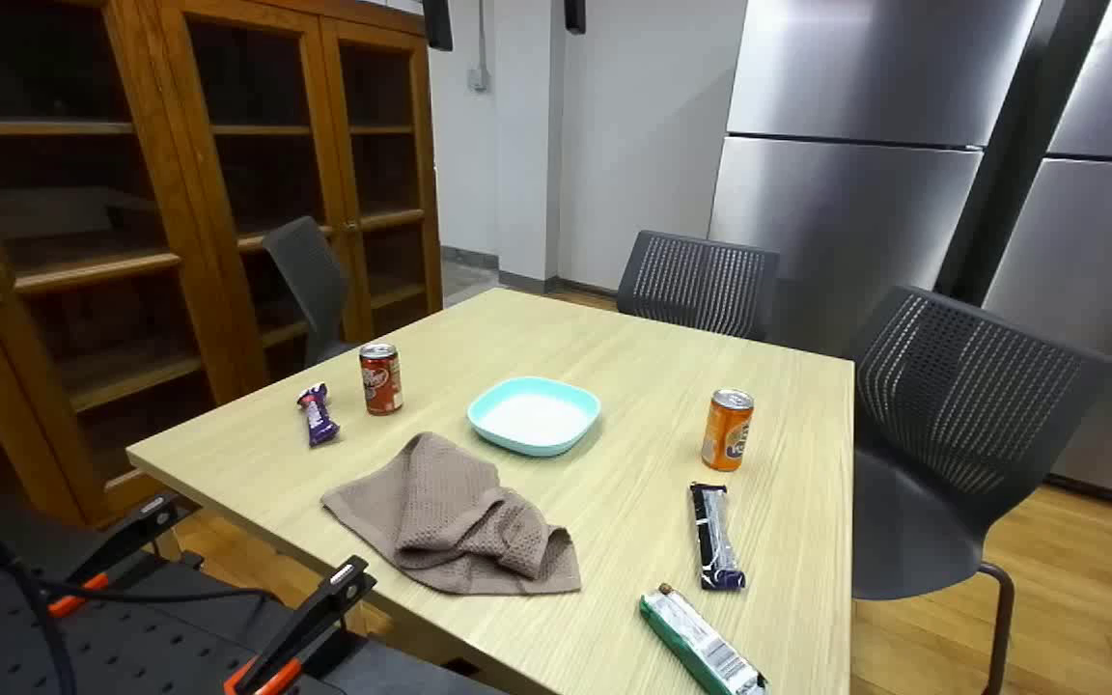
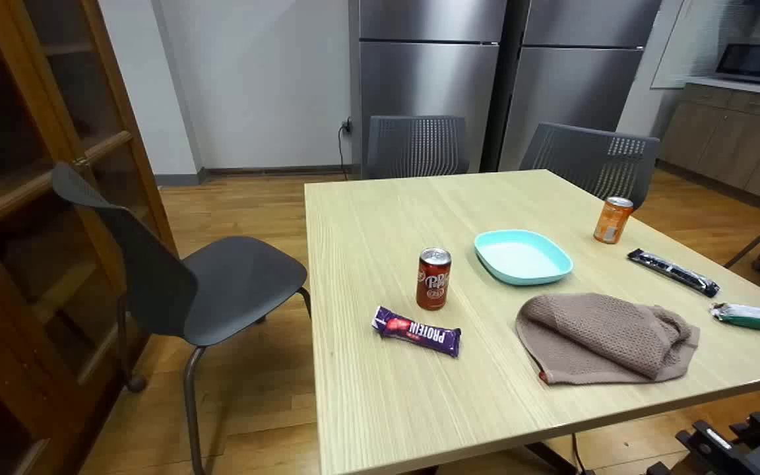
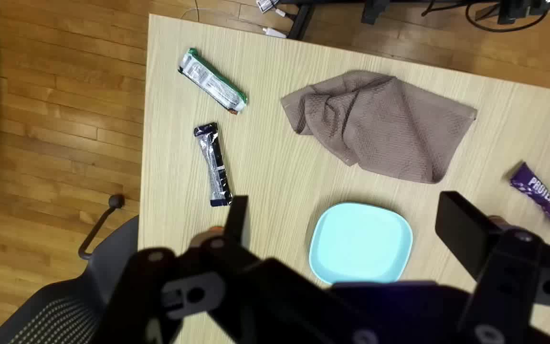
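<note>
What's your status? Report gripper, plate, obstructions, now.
Gripper open, holding nothing, above the table. Turquoise plate untouched. Possibly in the way: Dr Pepper can and Fanta can, flanking the plate.

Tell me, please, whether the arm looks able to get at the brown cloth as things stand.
Probably yes: the gripper hangs open and empty above the table, nothing lies on the brown cloth, and the turquoise plate stands apart from it.

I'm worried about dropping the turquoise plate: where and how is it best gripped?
Grip the turquoise plate by its rim, probably from above on the side away from the brown towel: the plate sits level, its raised edge looks easy to straddle, and the towel lies near the opposite side.
</note>
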